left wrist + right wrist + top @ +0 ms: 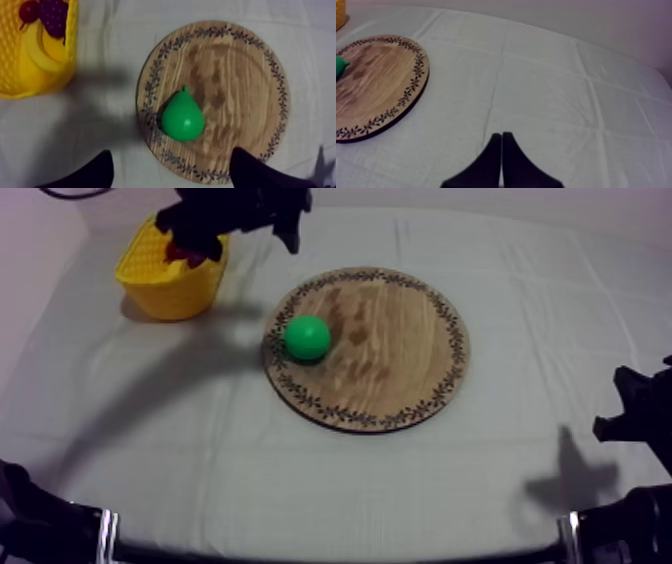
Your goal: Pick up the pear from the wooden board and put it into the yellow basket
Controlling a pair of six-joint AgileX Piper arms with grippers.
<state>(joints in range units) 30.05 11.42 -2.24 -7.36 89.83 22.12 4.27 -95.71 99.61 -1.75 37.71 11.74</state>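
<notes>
The pear (183,118) lies on its side on the round wooden board (235,75), on the part of the board nearest the yellow basket (15,75) and inside the patterned rim. Its fat end is toward the left gripper (172,167) and its narrow stalk end points away. That gripper's two black fingers stand wide apart with nothing between them. In the left wrist view the pear sits roughly between their lines but beyond the tips, well apart from both. The step in hand looks like the approach for the grasp. To do it well, the arm should bring the open fingers forward and down until the pear's broad belly is centred between them, then close across the widest part rather than the tapering neck. The skin looks smooth and rounded, so an off-centre pinch could roll it across the board or squirt it out. It should be lifted clear of the board before it is carried sideways. The basket stands just beside the board on the grey-white cloth (200,448), so the carry is short. It already holds a banana (40,55), a bunch of grapes (54,15) and a small red fruit (29,10), so the pear is best released low over the free space inside the wall. The right gripper (501,145) rests at its own side of the table, fingers together in a narrow wedge, well apart from the board.
</notes>
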